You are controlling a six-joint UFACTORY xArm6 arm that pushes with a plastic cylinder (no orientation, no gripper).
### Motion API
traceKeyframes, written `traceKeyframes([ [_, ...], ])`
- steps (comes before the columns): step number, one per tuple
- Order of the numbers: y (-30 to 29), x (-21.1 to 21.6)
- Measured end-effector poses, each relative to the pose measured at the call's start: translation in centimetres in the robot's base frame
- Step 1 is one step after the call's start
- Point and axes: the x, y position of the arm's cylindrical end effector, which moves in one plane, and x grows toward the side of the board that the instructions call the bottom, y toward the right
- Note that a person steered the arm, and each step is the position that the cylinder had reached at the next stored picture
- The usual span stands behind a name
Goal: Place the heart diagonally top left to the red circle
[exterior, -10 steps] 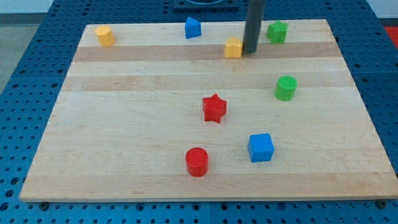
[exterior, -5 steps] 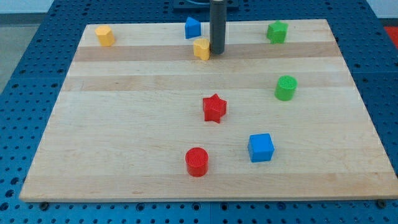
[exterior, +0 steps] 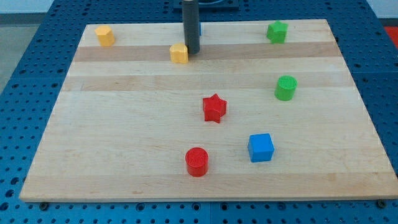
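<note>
The yellow heart [exterior: 179, 53] lies near the view's top, left of centre. My tip [exterior: 192, 51] is right against its right side. The red circle [exterior: 197, 162] sits near the view's bottom, a little right of the heart's column and far below it. The rod hides most of a blue block [exterior: 198, 27] behind it at the top edge.
A yellow block [exterior: 104, 35] sits at the top left corner. A red star [exterior: 214, 107] lies mid-board. A blue cube [exterior: 260, 147] sits right of the red circle. A green block [exterior: 277, 31] is at the top right, a green cylinder [exterior: 285, 88] below it.
My tip has slid to the view's left along the top of the board, pushing the yellow heart left with it. The other blocks have not moved.
</note>
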Motion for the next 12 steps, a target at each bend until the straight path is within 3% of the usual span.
traceKeyframes([
  [7, -5.6, 1.1],
  [10, -7.4, 6.1],
  [12, -7.3, 12.6],
])
